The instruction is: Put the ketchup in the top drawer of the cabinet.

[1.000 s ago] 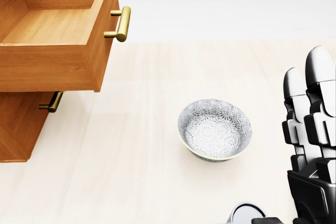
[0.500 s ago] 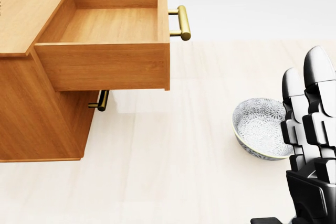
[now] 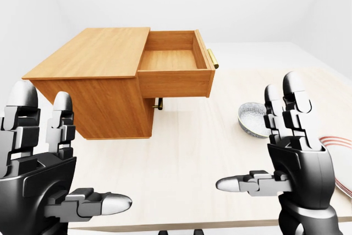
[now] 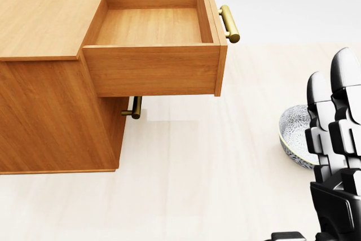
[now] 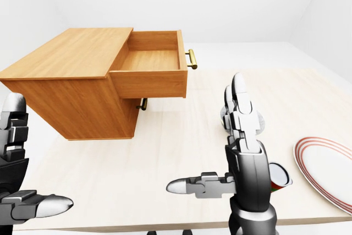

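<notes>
Rightward across the head view goes everything on the bench: the cabinet (image 4: 51, 71) fills more of the left side than half a second ago and the patterned bowl (image 4: 294, 134) has slid toward the right edge. That reads as the camera swinging left with the base, not the things moving. It brings the top drawer (image 4: 152, 26) squarely into sight, pulled well out and empty, so the drop-off place looks ready.

Both hands are up with fingers spread and nothing in them: the left hand (image 3: 38, 163) at the lower left of the left-eye view, the right hand (image 3: 294, 152) at its lower right. The ketchup (image 5: 278, 181) I take to be the red-and-white thing peeking out just behind the right hand in the right-eye view, near the red-rimmed white plate (image 5: 324, 171); too little shows to be sure.

Warm, grained wood makes up the cabinet, with brass bar handles (image 4: 229, 23). The bench (image 4: 186, 196) is pale and smooth.
</notes>
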You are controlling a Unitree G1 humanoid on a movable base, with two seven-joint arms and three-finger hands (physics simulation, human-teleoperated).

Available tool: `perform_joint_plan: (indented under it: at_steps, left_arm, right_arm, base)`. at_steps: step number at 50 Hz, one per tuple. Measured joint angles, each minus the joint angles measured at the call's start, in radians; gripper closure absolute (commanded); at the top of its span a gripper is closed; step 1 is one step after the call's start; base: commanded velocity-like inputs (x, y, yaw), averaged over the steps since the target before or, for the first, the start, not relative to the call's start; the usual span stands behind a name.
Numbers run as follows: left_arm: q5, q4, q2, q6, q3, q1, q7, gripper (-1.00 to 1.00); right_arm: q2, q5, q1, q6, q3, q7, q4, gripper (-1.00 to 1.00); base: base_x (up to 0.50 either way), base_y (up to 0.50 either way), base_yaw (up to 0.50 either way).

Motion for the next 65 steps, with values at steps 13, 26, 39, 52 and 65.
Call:
perform_joint_plan:
  at_steps: [13, 26, 39, 52, 65]
  left_arm:
    - [0.015, 0.000, -0.011, 0.000, -0.007, 0.003, -0.012, -1.00]
    - [0.025, 0.000, -0.021, 0.000, -0.007, -0.001, -0.022, -1.00]
    - [0.011, 0.000, -0.010, 0.000, -0.009, 0.010, -0.013, -1.00]
    - [0.011, 0.000, -0.005, 0.000, -0.016, 0.011, -0.006, -1.00]
    - [0.006, 0.000, 0.000, 0.000, -0.014, 0.005, 0.001, -1.00]
  right_arm:
    - [0.010, 0.041, 0.023, 0.000, -0.051, 0.022, -0.004, -1.00]
    - [0.066, 0.065, 0.053, 0.000, -0.330, 0.242, -0.004, -1.00]
    - [0.001, 0.045, -0.069, 0.000, -0.810, 0.609, -0.004, -1.00]
    - [-0.162, -0.059, -0.181, 0.000, -1.083, 0.649, -0.004, -1.00]
    - [-0.253, -0.154, -0.214, 0.000, -1.197, 0.649, -0.004, -1.00]
  base:
    - [0.00, 0.00, 0.00]
    - [0.00, 0.00, 0.00]
    - [0.00, 0.00, 0.00]
    - [0.00, 0.00, 0.00]
    - [0.00, 0.00, 0.00]
